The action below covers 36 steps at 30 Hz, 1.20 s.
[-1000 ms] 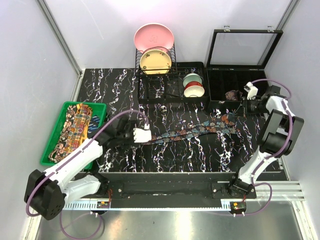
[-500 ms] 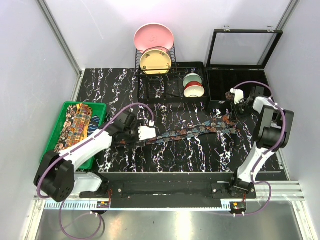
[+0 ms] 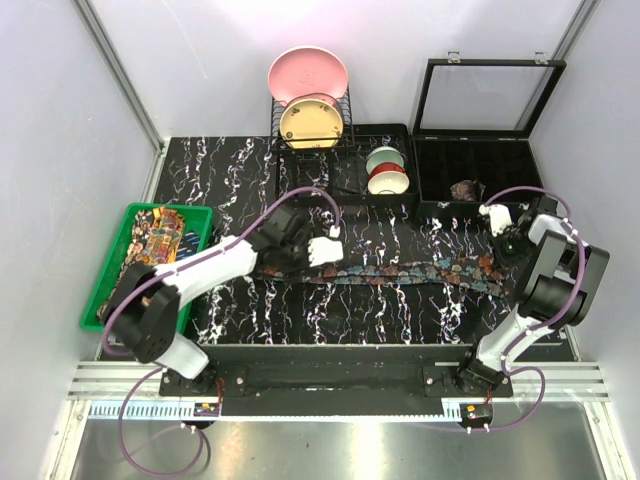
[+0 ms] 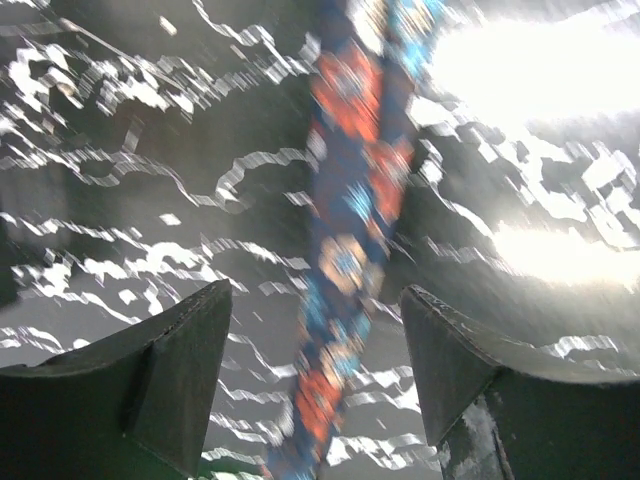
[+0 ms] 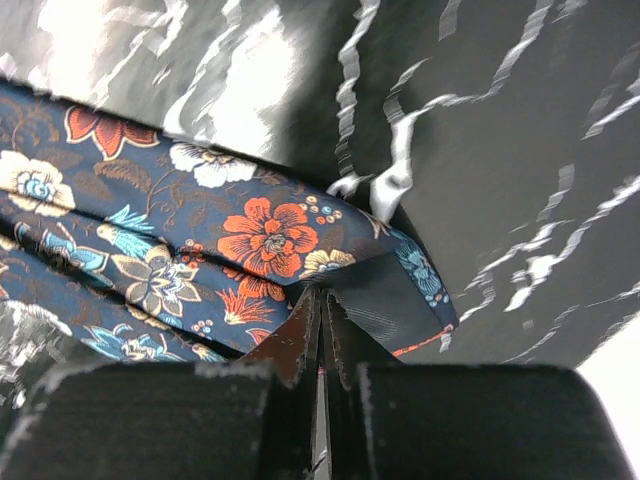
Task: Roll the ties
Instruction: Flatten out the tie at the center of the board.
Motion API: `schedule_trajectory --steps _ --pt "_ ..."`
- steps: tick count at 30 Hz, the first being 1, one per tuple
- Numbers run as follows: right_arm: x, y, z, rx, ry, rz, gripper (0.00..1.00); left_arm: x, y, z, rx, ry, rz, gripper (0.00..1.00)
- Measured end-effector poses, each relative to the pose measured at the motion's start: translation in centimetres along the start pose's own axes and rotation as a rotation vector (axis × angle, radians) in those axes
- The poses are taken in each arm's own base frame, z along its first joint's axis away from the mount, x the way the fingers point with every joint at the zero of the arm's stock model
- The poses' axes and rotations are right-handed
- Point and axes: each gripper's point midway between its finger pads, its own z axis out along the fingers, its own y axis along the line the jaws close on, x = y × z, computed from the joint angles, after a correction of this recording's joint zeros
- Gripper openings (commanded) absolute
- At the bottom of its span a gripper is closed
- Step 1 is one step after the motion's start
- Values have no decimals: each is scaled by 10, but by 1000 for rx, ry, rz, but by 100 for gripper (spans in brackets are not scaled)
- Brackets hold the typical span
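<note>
- Viewing from above, I find one tie [image 3: 400, 270] laid flat and nearly straight across the table [image 3: 240, 180], between the two arms. The length must lie straight before it can be coiled.
- The right gripper [image 5: 322, 300] sits at the wide end. Its fingers are pressed together, and the wrist view shows the hem caught at their tips. I judge this anchors that end.
- The left gripper [image 4: 315, 320] hangs near the fold of the doubled tie with its fingers spread, one on either side of the fabric. They do not appear to touch it, though that wrist view is blurred.
- Step in hand, in my judgement: straightening, not rolling. No turn of the tie is wound yet.
- Spare ties [image 3: 150, 250] lie in the tray [image 3: 195, 210] at far left, well apart.
- A coil [image 3: 465, 189] rests in the box [image 3: 430, 205] behind the right gripper, probably where finished rolls go.
</note>
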Motion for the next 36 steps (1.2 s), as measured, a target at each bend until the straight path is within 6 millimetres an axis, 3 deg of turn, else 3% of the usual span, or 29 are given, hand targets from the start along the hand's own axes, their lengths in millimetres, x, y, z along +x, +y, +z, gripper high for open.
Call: schedule_trajectory --steps 5,11,18,30,36 --pt "13 14 -5 -34 35 -14 4 -16 18 18 15 -7 10 73" --pt "29 8 -10 -36 47 18 4 -12 4 26 88 14 63 69" --pt "38 4 -14 -39 58 29 4 2 -4 51 150 70 53 65" --pt "39 -1 -14 -54 72 40 4 11 -2 55 165 102 110 14" --pt "40 -9 -14 -47 70 53 4 34 -1 45 171 137 94 1"
